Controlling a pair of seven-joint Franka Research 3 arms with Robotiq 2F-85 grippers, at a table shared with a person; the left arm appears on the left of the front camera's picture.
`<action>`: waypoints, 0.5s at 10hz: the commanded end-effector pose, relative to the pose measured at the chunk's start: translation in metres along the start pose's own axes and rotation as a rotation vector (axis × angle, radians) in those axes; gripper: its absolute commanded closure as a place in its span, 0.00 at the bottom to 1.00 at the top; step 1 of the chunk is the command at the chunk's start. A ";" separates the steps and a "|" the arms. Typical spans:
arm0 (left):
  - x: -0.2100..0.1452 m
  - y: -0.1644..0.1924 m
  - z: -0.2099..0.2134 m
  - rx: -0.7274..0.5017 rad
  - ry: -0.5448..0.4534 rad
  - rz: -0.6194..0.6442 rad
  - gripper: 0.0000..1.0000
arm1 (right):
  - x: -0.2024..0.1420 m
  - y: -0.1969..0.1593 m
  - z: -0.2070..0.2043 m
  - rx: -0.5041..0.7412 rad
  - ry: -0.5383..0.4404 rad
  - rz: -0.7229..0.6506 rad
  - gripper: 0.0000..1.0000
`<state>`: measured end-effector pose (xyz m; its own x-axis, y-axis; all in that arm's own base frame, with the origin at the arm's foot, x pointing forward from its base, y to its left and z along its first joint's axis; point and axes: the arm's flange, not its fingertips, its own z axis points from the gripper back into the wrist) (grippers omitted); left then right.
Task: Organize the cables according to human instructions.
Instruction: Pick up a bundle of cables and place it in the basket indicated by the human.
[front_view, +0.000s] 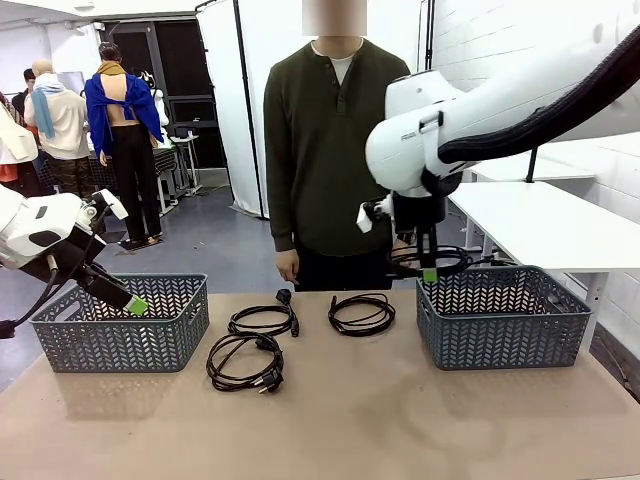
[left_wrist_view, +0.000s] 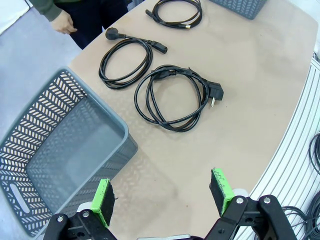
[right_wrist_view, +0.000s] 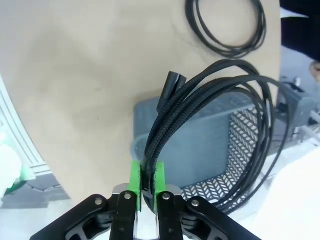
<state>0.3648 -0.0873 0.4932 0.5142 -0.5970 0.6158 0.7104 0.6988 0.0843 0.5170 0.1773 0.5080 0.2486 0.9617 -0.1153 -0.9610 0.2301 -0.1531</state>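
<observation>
The table (front_view: 350, 420) is big and tan. A person (front_view: 330, 150) in a dark green top stands at its far edge with arms down.

The left basket (front_view: 120, 340) is grey and sits at the table's left edge. The right basket (front_view: 500, 320) sits at the right edge.

The left gripper (left_wrist_view: 162, 192) is wide open. It hangs over the left basket, near that basket's corner.

The right gripper (right_wrist_view: 146, 172) is pinched tight on a black coiled cable (right_wrist_view: 210, 100). The coil hangs in the air, just above the left rim of the right basket.

Three more coils lie flat on the table between the baskets. The left cable (front_view: 262, 320) and the right cable (front_view: 362, 314) lie near the far edge. The front cable (front_view: 245, 362) lies just in front of the left cable, a bit closer to the middle of the table.
</observation>
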 end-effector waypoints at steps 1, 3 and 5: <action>0.000 0.001 0.000 0.004 0.000 0.012 0.00 | -0.033 -0.004 -0.011 -0.003 -0.070 0.024 1.00; 0.000 0.001 0.000 0.004 0.000 0.012 0.00 | -0.065 -0.015 -0.022 0.006 -0.096 0.057 1.00; 0.000 0.001 0.000 0.004 0.000 0.012 0.00 | -0.090 -0.034 -0.037 0.007 -0.106 0.061 1.00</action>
<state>0.3648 -0.0873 0.4932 0.5143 -0.5970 0.6156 0.7102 0.6989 0.0844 0.5289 0.0880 0.4934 0.2176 0.9744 -0.0560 -0.9683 0.2082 -0.1380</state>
